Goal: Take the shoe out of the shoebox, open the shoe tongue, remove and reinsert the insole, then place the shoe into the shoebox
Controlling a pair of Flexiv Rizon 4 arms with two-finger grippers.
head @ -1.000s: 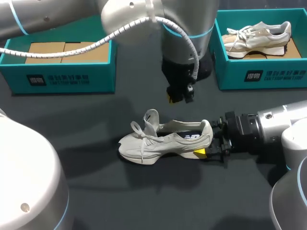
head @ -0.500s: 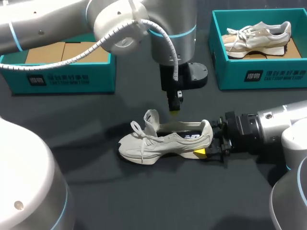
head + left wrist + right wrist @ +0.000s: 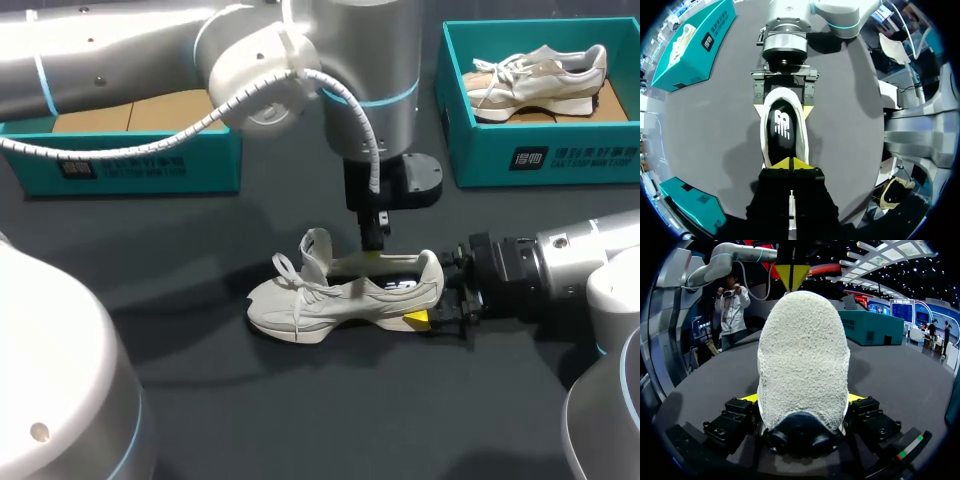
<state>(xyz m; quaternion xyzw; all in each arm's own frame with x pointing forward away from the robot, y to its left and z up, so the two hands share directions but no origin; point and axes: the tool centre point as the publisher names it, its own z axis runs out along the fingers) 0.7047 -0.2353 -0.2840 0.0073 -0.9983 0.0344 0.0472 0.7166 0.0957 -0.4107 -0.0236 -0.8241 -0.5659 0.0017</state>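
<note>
Head view: pale grey mesh running shoe (image 3: 340,297) sat on the dark table (image 3: 300,420), tongue (image 3: 317,245) raised, heel clamped by the right gripper (image 3: 432,298), left gripper (image 3: 372,241) over its opening. Left wrist view: those tips met on nothing visible; black insole (image 3: 782,127) lay inside, so removal, reinsertion, boxing remained. Right wrist view: jaws pressed both heel sides.

Exhibition hall, robot demo table (image 3: 180,250) with shoeboxes (image 3: 540,150)

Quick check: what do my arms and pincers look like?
Left arm and right arm: silver-grey, rounded white joints, thin blue rings. A white coiled cable runs along the left one. Left pincer and right pincer: black, blocky, yellow triangular tips.
</note>
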